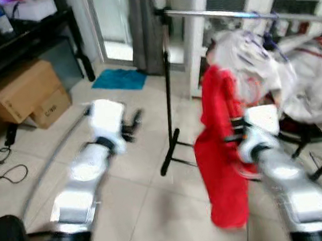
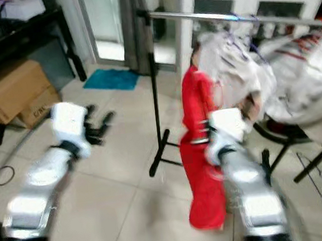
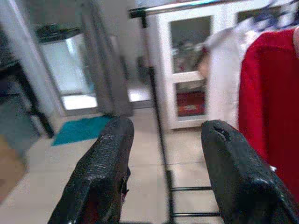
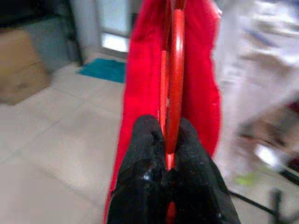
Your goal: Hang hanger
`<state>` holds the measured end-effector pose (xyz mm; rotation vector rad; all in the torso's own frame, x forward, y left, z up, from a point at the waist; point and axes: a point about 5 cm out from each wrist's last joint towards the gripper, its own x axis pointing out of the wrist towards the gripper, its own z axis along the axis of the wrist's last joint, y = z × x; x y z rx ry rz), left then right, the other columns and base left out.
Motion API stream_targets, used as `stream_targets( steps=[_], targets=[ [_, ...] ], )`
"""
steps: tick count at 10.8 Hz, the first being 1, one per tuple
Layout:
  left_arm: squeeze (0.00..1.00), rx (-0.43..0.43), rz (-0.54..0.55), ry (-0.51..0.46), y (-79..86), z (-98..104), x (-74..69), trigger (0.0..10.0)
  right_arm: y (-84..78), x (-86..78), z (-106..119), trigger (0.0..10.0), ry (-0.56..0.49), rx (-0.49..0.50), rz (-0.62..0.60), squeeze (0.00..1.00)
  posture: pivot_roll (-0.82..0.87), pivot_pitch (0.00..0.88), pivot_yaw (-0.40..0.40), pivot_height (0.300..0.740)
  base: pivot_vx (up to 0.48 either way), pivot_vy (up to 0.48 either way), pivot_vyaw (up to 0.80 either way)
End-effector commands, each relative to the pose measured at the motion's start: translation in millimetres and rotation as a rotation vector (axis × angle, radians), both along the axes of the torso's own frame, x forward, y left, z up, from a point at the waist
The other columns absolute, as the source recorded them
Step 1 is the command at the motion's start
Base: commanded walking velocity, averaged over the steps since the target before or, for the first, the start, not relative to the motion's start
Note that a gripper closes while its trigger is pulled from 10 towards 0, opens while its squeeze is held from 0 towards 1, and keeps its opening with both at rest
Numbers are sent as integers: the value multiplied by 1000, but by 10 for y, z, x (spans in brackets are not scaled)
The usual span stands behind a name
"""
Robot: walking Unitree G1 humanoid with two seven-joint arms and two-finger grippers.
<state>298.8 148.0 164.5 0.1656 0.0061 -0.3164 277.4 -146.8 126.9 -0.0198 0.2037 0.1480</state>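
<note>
A red garment (image 1: 222,154) hangs on a red hanger (image 4: 174,79). My right gripper (image 4: 168,154) is shut on the hanger's lower part, holding it in front of the metal clothes rail (image 1: 236,14). The garment (image 2: 199,151) drapes down past my right arm. White clothes (image 1: 259,64) hang on the rail just right of it. My left gripper (image 3: 163,172) is open and holds nothing; it is stretched out to the left of the rail's black upright post (image 1: 169,96).
The rail's black foot (image 1: 173,151) lies on the tiled floor between my arms. Cardboard boxes (image 1: 26,94) and cables (image 1: 4,165) sit at the left. A white cabinet (image 1: 253,7) stands behind the rail. A teal mat (image 1: 119,79) lies by the doorway.
</note>
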Motion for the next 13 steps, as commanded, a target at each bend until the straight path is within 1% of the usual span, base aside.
stream_targets(
  steps=[1, 2, 3, 5, 7, 8, 11, 13],
  targets=[
    [0, -9, -22, -8, -75, 25, -1, 10000, -63, 15, 125, 10000, -52, -7, -9, 0, -8, 0, 4, 740, 322, 0, 0],
    [0, -12, -24, -10, -89, 32, 5, 10000, -71, 12, 129, 10000, -59, 9, -7, 0, -8, 0, 2, 740, 326, 0, 0],
    [0, -14, -25, -9, -92, 31, 6, 10000, -80, 18, 134, 10000, -68, -7, -14, 0, -8, 0, 2, 740, 322, 0, 0],
    [0, -51, -31, 4, -104, 27, 5, 10000, -92, 24, 119, 10000, -60, -20, -31, 0, -8, 0, 2, 740, 322, 0, 0],
    [0, -57, -44, 5, -148, 26, 15, 10000, -114, 34, 83, 10000, -64, -99, -61, 0, -14, 0, 7, 740, 324, 0, 0],
    [0, -59, -47, 5, -152, 25, 14, 10000, -117, 35, 85, 10000, -71, -117, -64, 0, -17, 0, 9, 740, 326, 0, 0],
    [0, -63, -52, 8, -161, 16, 10, 10000, -119, 45, 106, 10000, -82, -98, -31, 0, -17, 0, 6, 740, 324, 0, 0],
    [0, -62, -53, 6, -167, 16, 6, 10000, -84, 45, 111, 10000, -92, -96, -4, 0, -13, 0, 1, 740, 322, 0, 0]
  ],
)
